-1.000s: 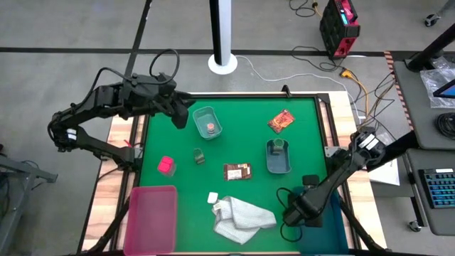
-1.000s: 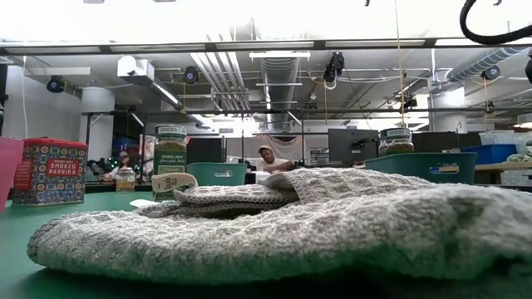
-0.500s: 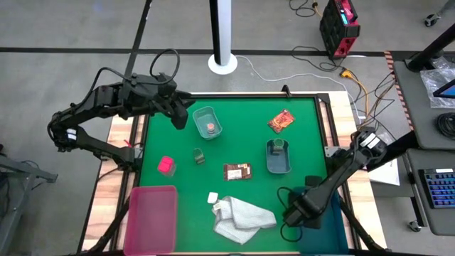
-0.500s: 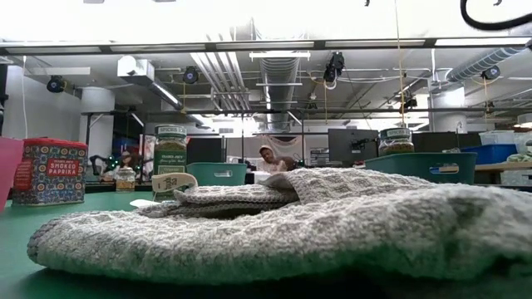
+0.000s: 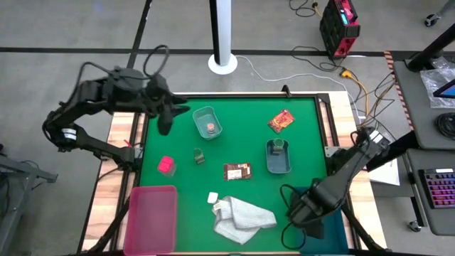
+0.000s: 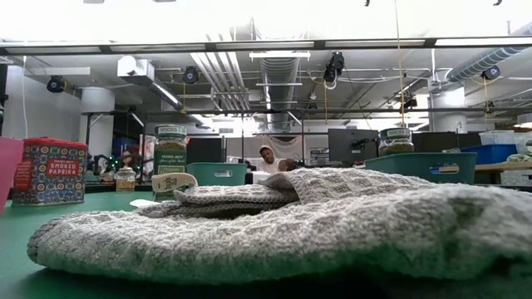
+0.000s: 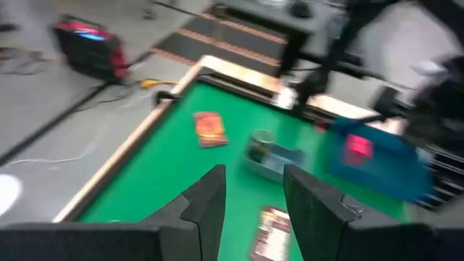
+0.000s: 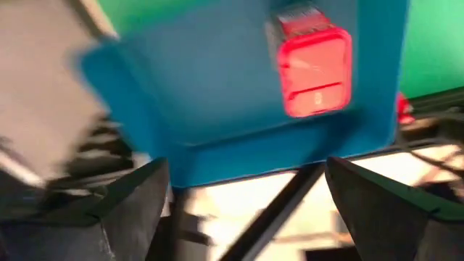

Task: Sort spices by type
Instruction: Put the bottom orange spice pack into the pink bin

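Currently right hand (image 8: 239, 188) spread wide over red block (image 8: 314, 70) in blue bin (image 8: 217, 87); left hand (image 7: 254, 196) empty, parted, above bench (image 5: 249, 142) far corner.

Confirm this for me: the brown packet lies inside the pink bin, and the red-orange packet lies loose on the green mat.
Not quite. In the high view the brown packet lies loose on the green mat, outside the pink bin. The red-orange packet does lie loose on the mat.
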